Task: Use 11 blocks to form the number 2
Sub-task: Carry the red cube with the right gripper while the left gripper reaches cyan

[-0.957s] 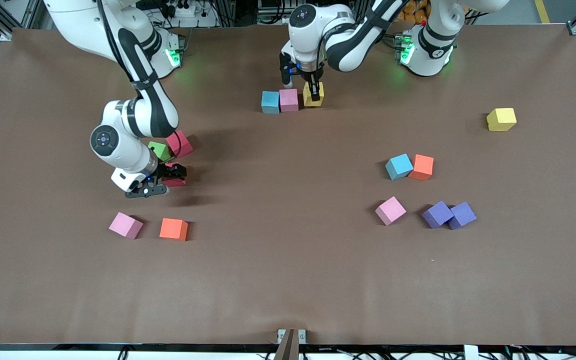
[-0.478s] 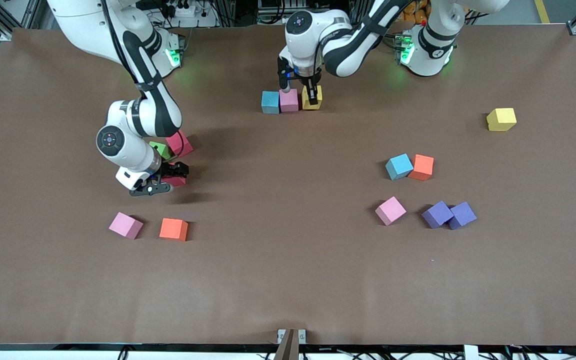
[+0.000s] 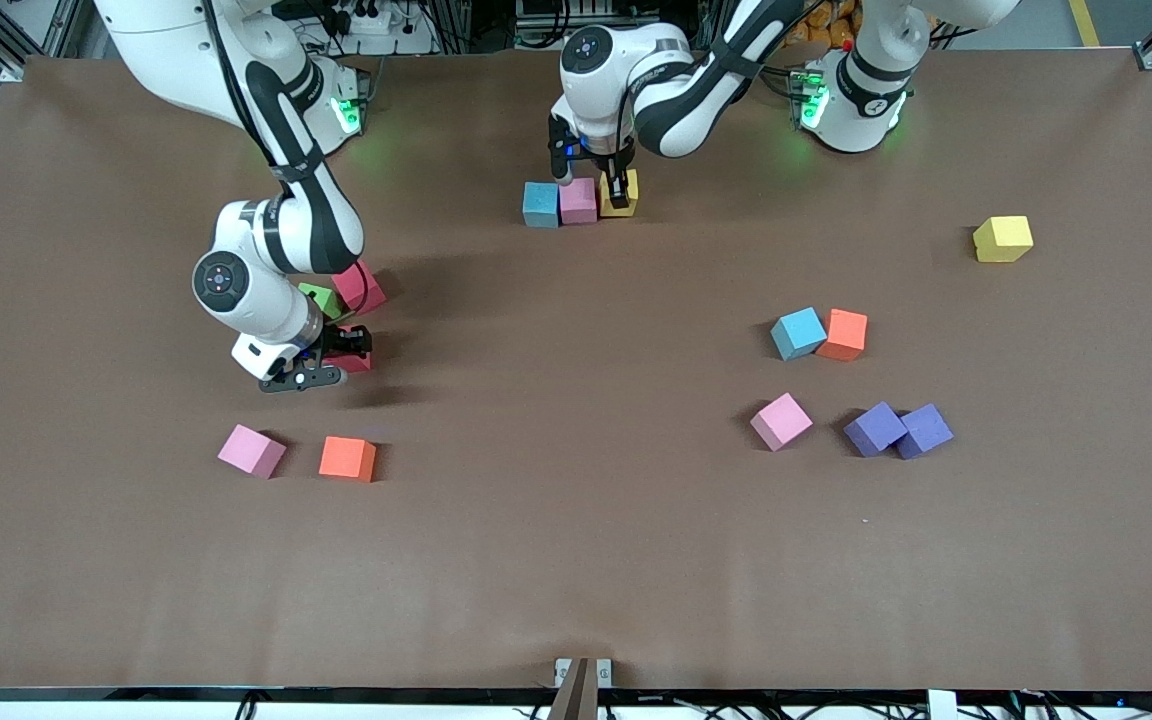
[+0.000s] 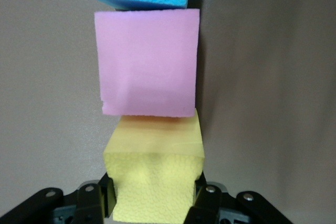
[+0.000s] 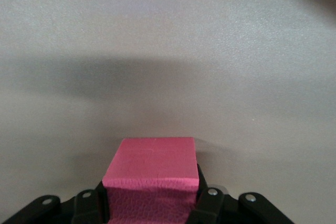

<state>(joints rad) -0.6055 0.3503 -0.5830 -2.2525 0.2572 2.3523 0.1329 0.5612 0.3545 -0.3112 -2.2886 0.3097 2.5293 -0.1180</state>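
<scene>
I've got the left gripper (image 3: 617,189) down at the row near the robots' bases, clamped on a yellow block (image 3: 620,194); in the left wrist view its fingers (image 4: 206,199) pinch the block's two sides, and it sits touching the pink block (image 3: 577,200), w/ the light blue block (image 3: 540,204) next on. So that's 3 cubes in one line, long axis running along the table from the left arm's end toward the right arm's end, pink in the middle. Right gripper (image 3: 336,352) is low at the table toward the right arm's end, closed on a red block (image 5: 152,177), fingers on both sides per the right wrist view. Green block (image 3: 319,298) and a 2nd red block (image 3: 361,286) sit just beside it, nearer the bases. Loose pink block (image 3: 252,450) and orange block (image 3: 347,458) lie nearer the front cam. Toward the left arm's end: light blue (image 3: 797,333) touching orange (image 3: 843,334), a pink (image 3: 781,421), two purple cubes (image 3: 898,429) touching, and a second yellow (image 3: 1002,239) well apart.
</scene>
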